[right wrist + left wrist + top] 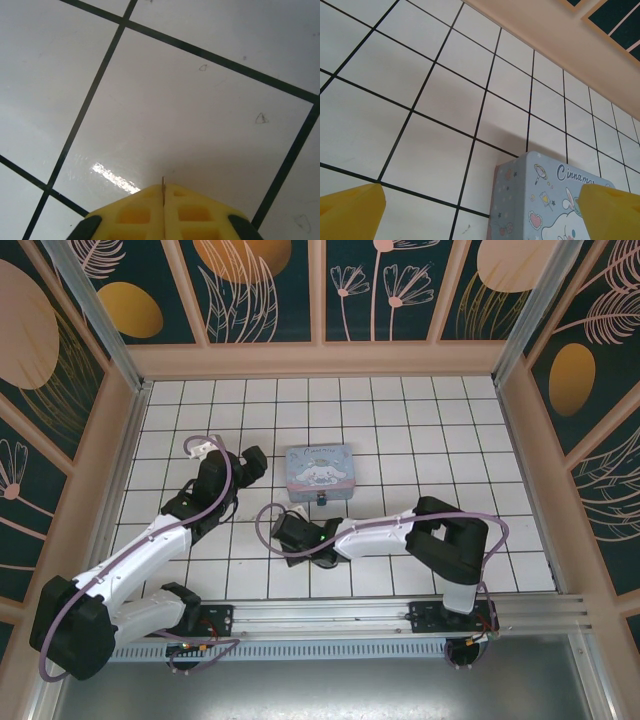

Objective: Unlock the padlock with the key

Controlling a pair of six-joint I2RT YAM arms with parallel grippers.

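Observation:
The tiny dark teal padlock point(323, 500) hangs at the front edge of the pastel cartoon tin box point(318, 469). My right gripper point(284, 531) sits low over the tiles, a little left of and nearer than the padlock. In the right wrist view its yellow fingers point(135, 212) are pressed together, and a thin brassy sliver of the key point(163, 183) pokes out between them. Just left of the box, my left gripper point(252, 462) is open. Its yellow fingertips point(350, 212) stand wide apart with nothing between them, and the tin box point(550, 200) lies ahead.
The white tiled floor point(420, 430) is walled by a raised peach border point(320, 360) and patterned panels. A metal rail point(380, 615) carrying the arm bases runs along the near edge. The right arm's elbow point(450, 530) rises at the right.

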